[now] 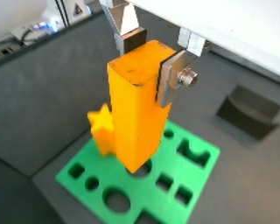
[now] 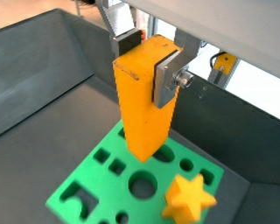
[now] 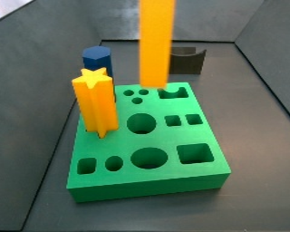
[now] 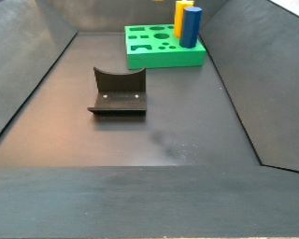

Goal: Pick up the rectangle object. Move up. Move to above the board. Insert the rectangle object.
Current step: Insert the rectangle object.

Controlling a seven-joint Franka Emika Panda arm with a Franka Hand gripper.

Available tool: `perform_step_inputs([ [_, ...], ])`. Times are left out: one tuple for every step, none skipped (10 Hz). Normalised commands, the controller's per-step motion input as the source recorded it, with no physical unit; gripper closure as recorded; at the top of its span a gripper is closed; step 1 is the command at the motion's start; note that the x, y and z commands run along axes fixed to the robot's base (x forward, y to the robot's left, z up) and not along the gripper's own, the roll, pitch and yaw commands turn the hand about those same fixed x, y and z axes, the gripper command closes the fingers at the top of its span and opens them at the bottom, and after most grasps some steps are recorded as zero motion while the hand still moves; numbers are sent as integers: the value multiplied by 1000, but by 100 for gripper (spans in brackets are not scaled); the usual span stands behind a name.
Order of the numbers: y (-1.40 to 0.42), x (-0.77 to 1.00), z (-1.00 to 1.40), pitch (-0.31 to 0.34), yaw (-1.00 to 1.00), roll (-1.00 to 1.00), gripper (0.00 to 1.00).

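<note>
My gripper (image 1: 152,59) is shut on the top of the rectangle object (image 1: 136,114), a tall orange square bar held upright. Both wrist views show silver fingers (image 2: 166,77) pressed on opposite sides of the bar (image 2: 143,105). The bar's lower end is over the green board (image 1: 74,173), well above its holes. It does not touch the board. In a side view the bar (image 3: 156,41) hangs over the back middle of the board (image 3: 148,181), and the gripper is out of frame above.
A yellow star post (image 3: 95,100) stands in the board's left side, next to the bar in a wrist view (image 1: 101,127). A blue post (image 3: 97,59) stands behind it. A dark arch block (image 4: 119,93) lies on the floor beside the board (image 4: 164,58). Grey walls enclose the floor.
</note>
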Motion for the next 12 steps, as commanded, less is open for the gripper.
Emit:
perform_step_inputs([
  [-663,574,-329,-100,-214,0,100],
  [-657,543,-323,-120,-234,0,100],
  [-531,500,-337,-114,-354,0,100],
  [-380,157,-314,-24,-763,43,100],
  [-140,0,-240,0,-966,69,100],
  [-9,-26,-217,1,-1000,93,100],
  [0,-17,-231,0,-1000,96,100],
  [0,-9,-234,0,-1000,96,100],
  [0,0,-260,0,-1000,100,100],
  [0,0,-266,-29,-1000,84,100],
  [0,3,-246,-41,-1000,69,100],
  [-34,546,-31,-19,-591,0,100],
])
